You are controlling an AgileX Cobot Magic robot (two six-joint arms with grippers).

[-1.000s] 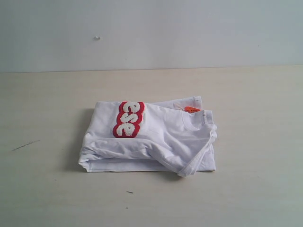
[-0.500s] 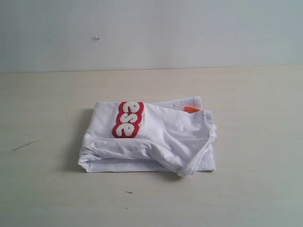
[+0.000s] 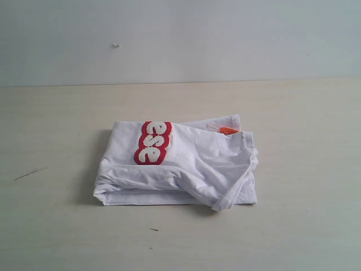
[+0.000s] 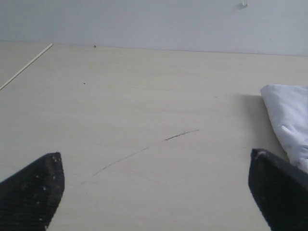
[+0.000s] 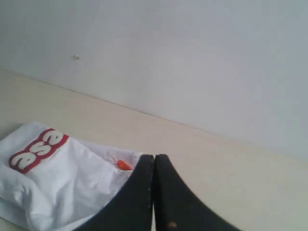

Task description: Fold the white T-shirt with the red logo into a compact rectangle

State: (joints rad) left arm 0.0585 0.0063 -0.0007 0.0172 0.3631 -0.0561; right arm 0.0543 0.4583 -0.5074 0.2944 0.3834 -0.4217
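Observation:
The white T-shirt (image 3: 180, 166) lies folded into a thick, rumpled rectangle in the middle of the table. The red logo (image 3: 152, 142) shows only its last letters on the top layer. A small orange neck tag (image 3: 228, 130) sits by the collar at the far right corner. Neither arm appears in the exterior view. In the left wrist view my left gripper (image 4: 156, 185) is open over bare table, with the shirt's edge (image 4: 288, 120) off to one side. In the right wrist view my right gripper (image 5: 154, 161) is shut with nothing between its fingers, held apart from the shirt (image 5: 62, 187) and the logo (image 5: 36, 150).
The pale wooden table (image 3: 304, 124) runs back to a plain light wall (image 3: 225, 39). A thin dark scratch (image 3: 31, 173) marks the table left of the shirt, and it also shows as the scratch (image 4: 144, 149) in the left wrist view.

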